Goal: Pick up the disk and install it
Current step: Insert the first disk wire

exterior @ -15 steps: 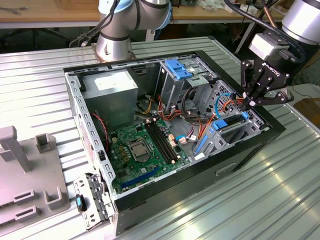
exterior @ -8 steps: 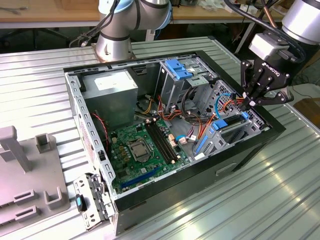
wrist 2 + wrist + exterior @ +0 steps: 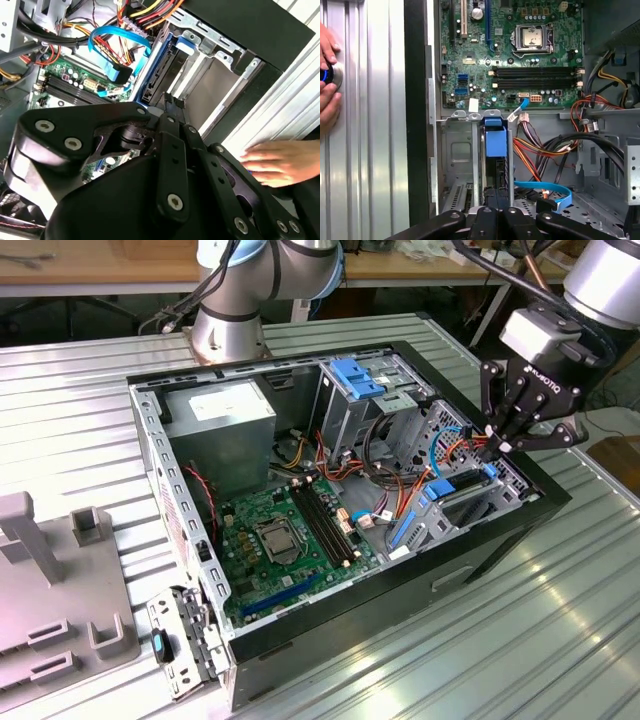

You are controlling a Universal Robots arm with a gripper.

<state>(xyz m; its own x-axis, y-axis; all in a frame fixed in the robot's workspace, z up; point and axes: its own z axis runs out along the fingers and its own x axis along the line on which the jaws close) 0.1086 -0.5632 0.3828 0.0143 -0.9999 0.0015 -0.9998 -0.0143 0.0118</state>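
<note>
In the exterior view, a short line of white lettering, a brand mark, stands on the black body of the gripper (image 3: 495,447). The white sticker (image 3: 224,403) on top of the grey power supply (image 3: 215,445) carries print too small to make out. In the first wrist view, the green motherboard (image 3: 520,65) bears tiny white markings beside its sockets, none legible.

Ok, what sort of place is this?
Probably a robotics lab or workshop: an open black desktop computer case lies on a ribbed metal table, with a silver robot arm base behind it and wooden benches beyond.
</note>
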